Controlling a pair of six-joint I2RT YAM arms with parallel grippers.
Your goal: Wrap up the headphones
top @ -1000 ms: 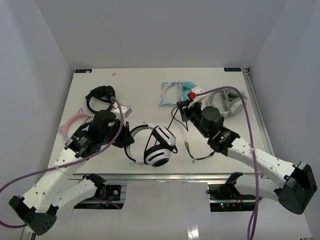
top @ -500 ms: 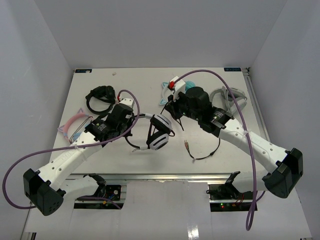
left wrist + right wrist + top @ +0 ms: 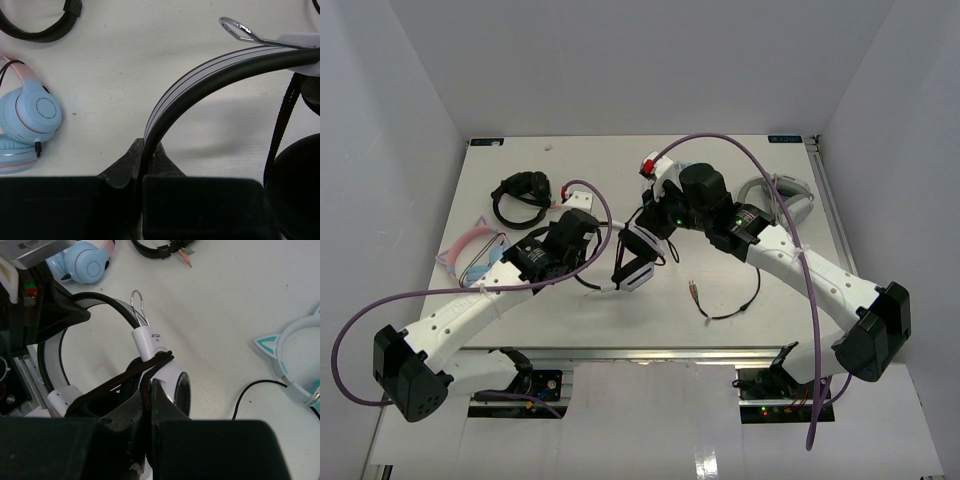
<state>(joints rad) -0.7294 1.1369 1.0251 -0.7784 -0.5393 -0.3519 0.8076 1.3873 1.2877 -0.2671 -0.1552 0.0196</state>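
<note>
The white headphones (image 3: pixel 636 262) with black-and-white ringed ear cups are near the middle of the table (image 3: pixel 620 165), held between the two arms. The left pincer (image 3: pixel 144 167) is clamped on the headband. In the left wrist view the white band with its black inner padding rises out of the closed fingers and arcs off to the right, ending at a white slider block and a thin metal loop. The right pincer (image 3: pixel 148 390) is closed on the thin black cable (image 3: pixel 131 376), just beside the ear cup below the slider block. The cable runs taut across the cup from the pincer. Its loose end hangs by the pincer. A separate cable lies loose on the table to the right, and its plug end lies flat there.

Pink-and-blue headphones (image 3: pixel 31 111) lie to the left, and small black headphones (image 3: pixel 520 190) lie beyond them. Teal-and-white cat-ear headphones (image 3: pixel 267 343) and grey-and-white headphones (image 3: pixel 782 200) sit toward the far right of the table.
</note>
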